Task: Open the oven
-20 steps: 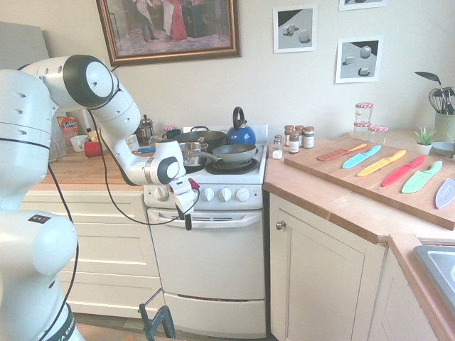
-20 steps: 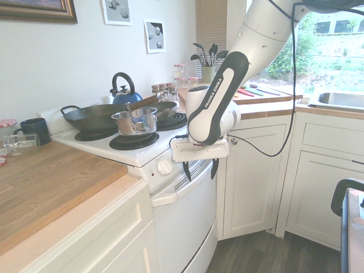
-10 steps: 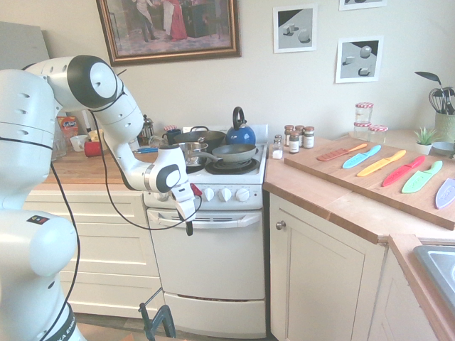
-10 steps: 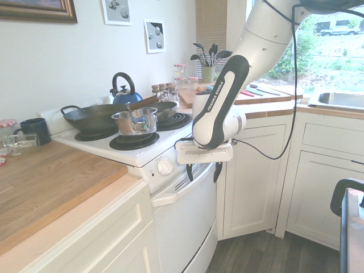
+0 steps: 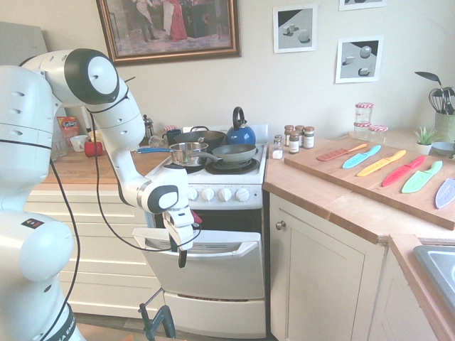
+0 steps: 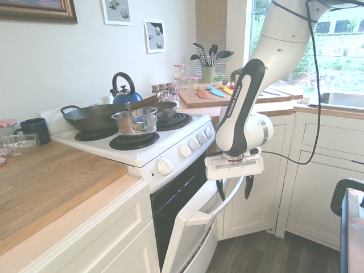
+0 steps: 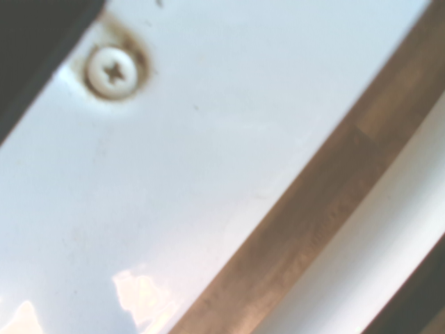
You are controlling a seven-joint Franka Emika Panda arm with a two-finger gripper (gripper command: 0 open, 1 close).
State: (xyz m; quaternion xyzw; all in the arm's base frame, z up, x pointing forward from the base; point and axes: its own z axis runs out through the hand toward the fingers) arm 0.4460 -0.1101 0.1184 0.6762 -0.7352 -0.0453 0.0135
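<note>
A: Position of the white freestanding oven [image 5: 213, 277]?
B: Between cream cupboards, door tilted partly open

A: State of the end effector [image 6: 233, 189]?
B: Fingers spread, straddling the wide white handle bar [image 6: 224, 200]

The kitchen walls were plain cream, hung with a gilt-framed painting [image 5: 169, 30] and three small grey still-life prints [image 5: 295, 28]. Cream panelled cupboards [image 5: 323, 284] ran beneath a butcher-block wooden countertop [image 5: 334, 199] that turned a corner toward a steel sink [image 6: 341, 100]. A window [image 6: 335, 42] behind that sink let in bright daylight — greenery showed outside — and a slatted blind [image 6: 211, 25] hung beside it. The floor [image 6: 267, 256] was dark wood plank. More wooden worktop [image 6: 45, 182] lay over a cream drawer unit [image 5: 99, 263] — all evenly lit.
</note>
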